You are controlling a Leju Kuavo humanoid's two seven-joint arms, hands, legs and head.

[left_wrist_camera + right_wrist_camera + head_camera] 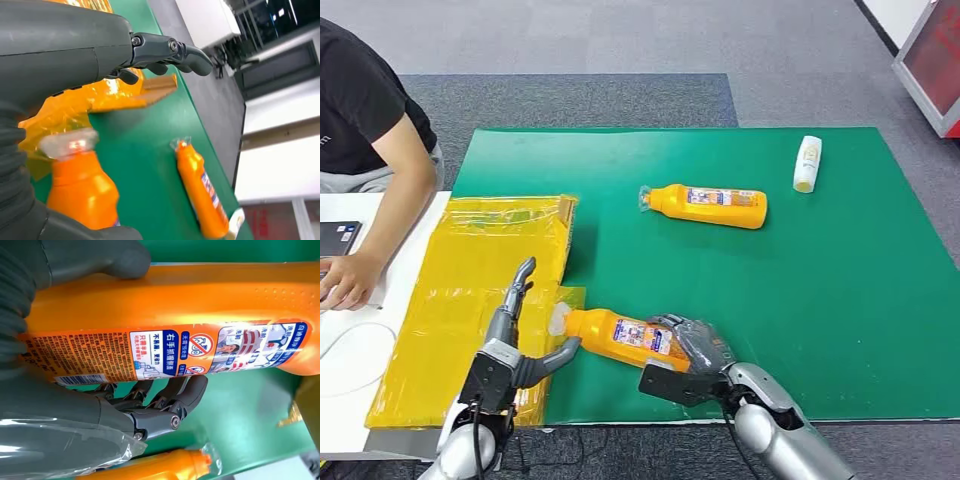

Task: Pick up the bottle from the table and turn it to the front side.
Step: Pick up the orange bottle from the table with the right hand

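Right hand (693,345) wrapped round the base end of the near bottle (622,332), thumb (113,260) over one side and fingers (166,400) curled under the other, label facing the wrist camera. Bottle lying on the green mat (848,300), cap pointing away from that hand toward the left one. Left hand (518,345) spread wide, holding nothing; thumb tip reaching right up to the bottle's neck, though contact cannot be told; fingers (170,50) stretched out above the yellow sheet (471,290). Beyond the right hand, well apart, a second orange bottle (709,205) lying flat on the mat, clear wrap over its cap. Further right of it, a small white bottle (807,163) near the mat's far edge. Left of the left hand, past the sheet, a person's forearm (376,240) resting on a white table (350,400)
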